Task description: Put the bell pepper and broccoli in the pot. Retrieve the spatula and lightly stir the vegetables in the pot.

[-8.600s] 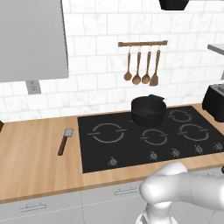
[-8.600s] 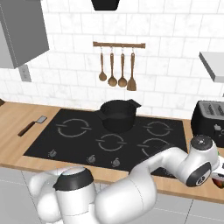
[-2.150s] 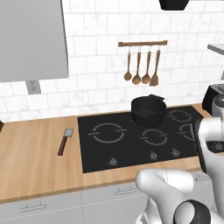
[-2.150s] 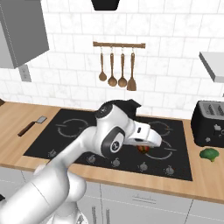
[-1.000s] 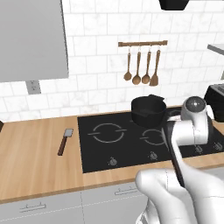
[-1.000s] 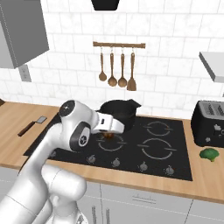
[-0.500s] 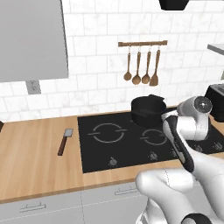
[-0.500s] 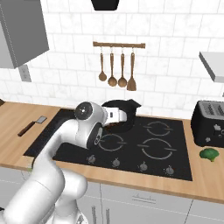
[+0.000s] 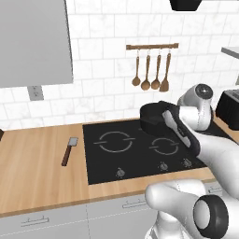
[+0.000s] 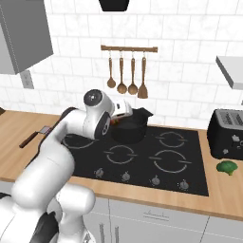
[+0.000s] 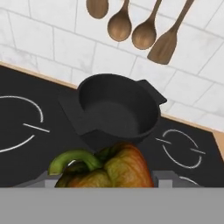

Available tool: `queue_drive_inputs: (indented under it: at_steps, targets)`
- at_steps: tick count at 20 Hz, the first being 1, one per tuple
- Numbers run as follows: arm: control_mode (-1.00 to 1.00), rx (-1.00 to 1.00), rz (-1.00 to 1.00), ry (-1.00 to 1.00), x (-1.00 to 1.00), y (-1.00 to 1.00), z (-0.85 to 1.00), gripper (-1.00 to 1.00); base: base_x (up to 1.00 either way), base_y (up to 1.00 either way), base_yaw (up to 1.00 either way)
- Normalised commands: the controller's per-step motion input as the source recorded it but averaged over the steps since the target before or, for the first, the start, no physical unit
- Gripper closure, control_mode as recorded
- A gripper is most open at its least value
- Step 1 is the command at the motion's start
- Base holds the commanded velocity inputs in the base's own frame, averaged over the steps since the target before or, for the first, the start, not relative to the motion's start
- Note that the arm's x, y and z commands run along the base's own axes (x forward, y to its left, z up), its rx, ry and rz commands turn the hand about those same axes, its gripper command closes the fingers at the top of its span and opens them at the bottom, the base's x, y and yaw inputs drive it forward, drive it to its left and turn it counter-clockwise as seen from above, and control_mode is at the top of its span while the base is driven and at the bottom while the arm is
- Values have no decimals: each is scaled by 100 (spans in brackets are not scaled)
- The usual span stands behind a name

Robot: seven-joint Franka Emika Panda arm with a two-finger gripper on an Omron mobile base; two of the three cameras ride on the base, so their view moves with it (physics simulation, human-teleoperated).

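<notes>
Red-orange bell pepper [image 11: 107,169] in jaws (stem pointing left), near pot [image 11: 116,111].

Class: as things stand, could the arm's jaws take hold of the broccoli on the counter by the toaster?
Probably not yet: the jaws already hold the bell pepper near the pot, while the broccoli lies far off.

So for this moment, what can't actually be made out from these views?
- Tool fingertips: hand view, hidden behind the bell pepper and cut by the bottom edge.
- Bell pepper in the right base view: mostly hidden behind the arm's wrist.
- Pot: left base view, right side covered by the arm.
- Spatula: right base view, too small for detail.
</notes>
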Motion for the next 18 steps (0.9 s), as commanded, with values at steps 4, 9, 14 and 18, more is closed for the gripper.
queue_drive_inputs:
  at_steps: [4,9,14,18]
  targets:
    - [-100,-1,0,5,44,8,0,100,0,0,0]
    - [-100,0,0,7,56,0,0,100,0,0,0]
    - [-100,1,0,6,52,0,-7,100,0,0,0]
    - [-100,5,0,6,52,0,-18,100,0,0,0]
